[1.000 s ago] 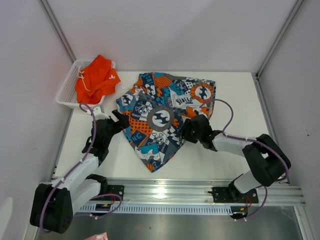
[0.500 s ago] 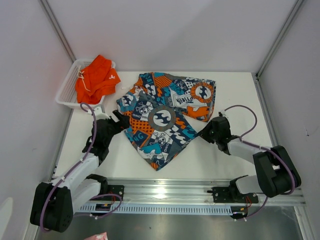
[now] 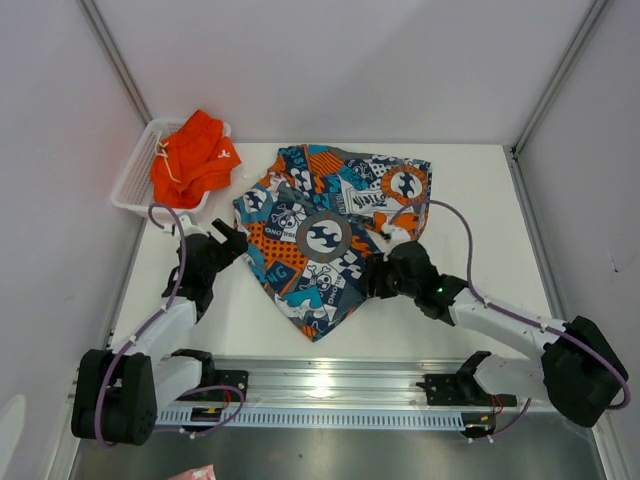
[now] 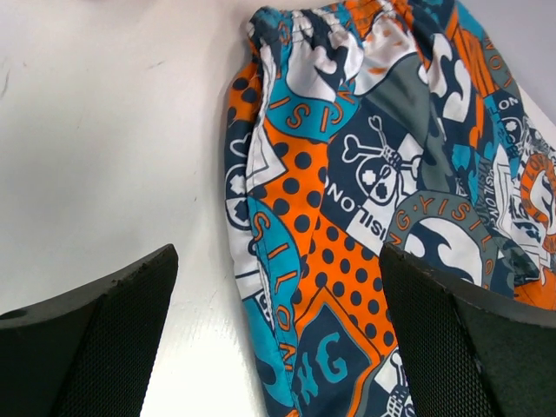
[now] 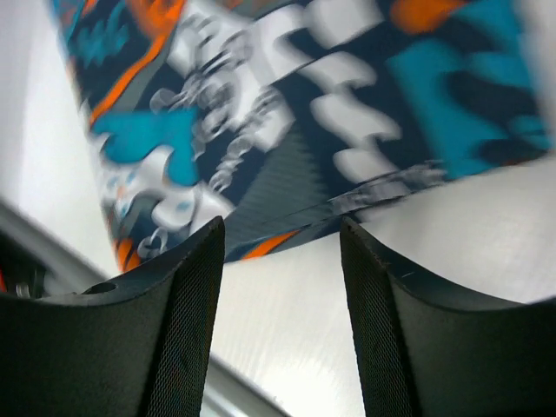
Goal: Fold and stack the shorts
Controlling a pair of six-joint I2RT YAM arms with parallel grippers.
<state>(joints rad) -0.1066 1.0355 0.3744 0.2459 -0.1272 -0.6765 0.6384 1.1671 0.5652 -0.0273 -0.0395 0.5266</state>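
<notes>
Swinging back in from the right, the right gripper (image 3: 376,276) sits unclenched at the printed shorts' (image 3: 325,240) right hem, mid-desk. The left gripper (image 3: 228,243), equally released, flanks their left edge. Orange shorts (image 3: 192,155) fill the far-left basket (image 3: 133,178).

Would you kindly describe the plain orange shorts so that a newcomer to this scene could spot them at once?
At the far left corner of the white table sits a white mesh basket. The orange shorts lie crumpled in it, spilling over its rim. Unlike the printed shorts spread at the table's middle, they are plain bright orange with a white drawstring.
</notes>
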